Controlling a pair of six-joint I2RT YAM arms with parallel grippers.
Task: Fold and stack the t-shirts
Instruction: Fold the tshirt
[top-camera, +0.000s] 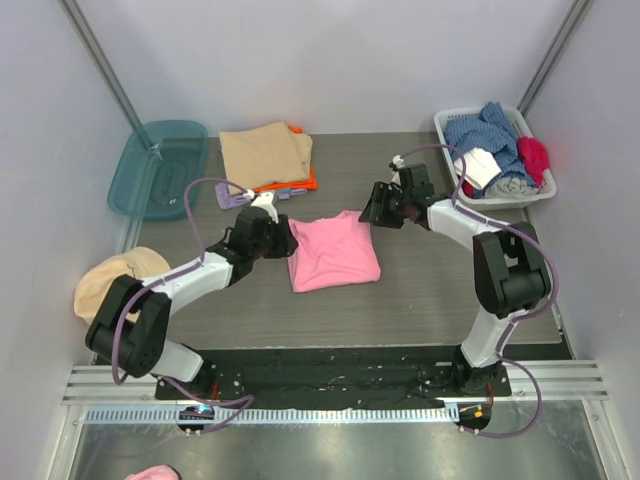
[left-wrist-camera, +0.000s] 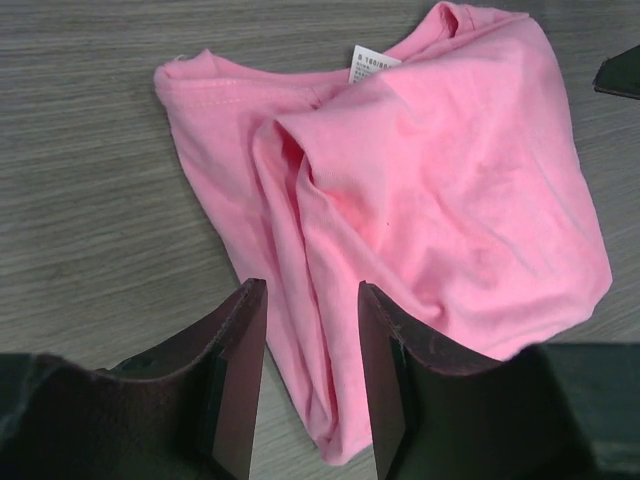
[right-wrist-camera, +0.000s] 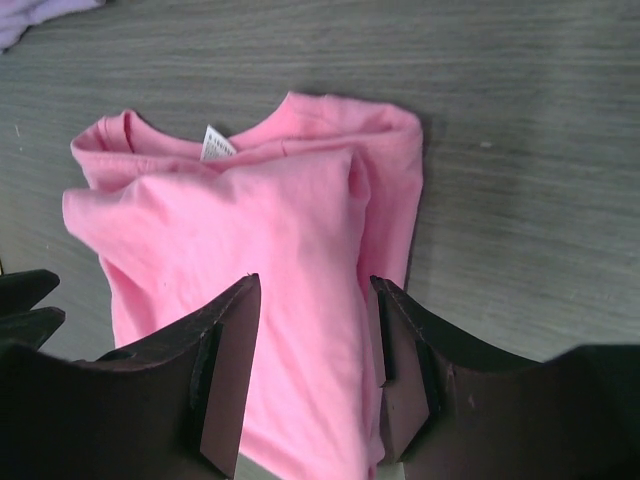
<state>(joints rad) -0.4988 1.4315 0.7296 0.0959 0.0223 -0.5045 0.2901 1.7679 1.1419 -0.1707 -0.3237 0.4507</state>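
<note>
A bright pink t-shirt (top-camera: 333, 252) lies folded into a rough rectangle at the table's middle, its neck label facing the back. Behind it, more t-shirts lie stacked: tan (top-camera: 265, 152) on top, orange (top-camera: 300, 183) under it, lilac (top-camera: 232, 197) peeking out at the left. My left gripper (top-camera: 285, 240) hovers open over the pink shirt's left edge; in the left wrist view (left-wrist-camera: 310, 287) the pink cloth (left-wrist-camera: 450, 180) runs loose between the fingers. Open too, my right gripper (top-camera: 372, 208) hangs above the shirt's back right corner (right-wrist-camera: 315, 281), nothing pinched, pink cloth (right-wrist-camera: 230, 220) below.
A teal bin (top-camera: 158, 168) stands at the back left. At the back right is a white basket (top-camera: 505, 200) with several loose clothes. A round tan cap (top-camera: 110, 280) lies at the left edge beside the left arm.
</note>
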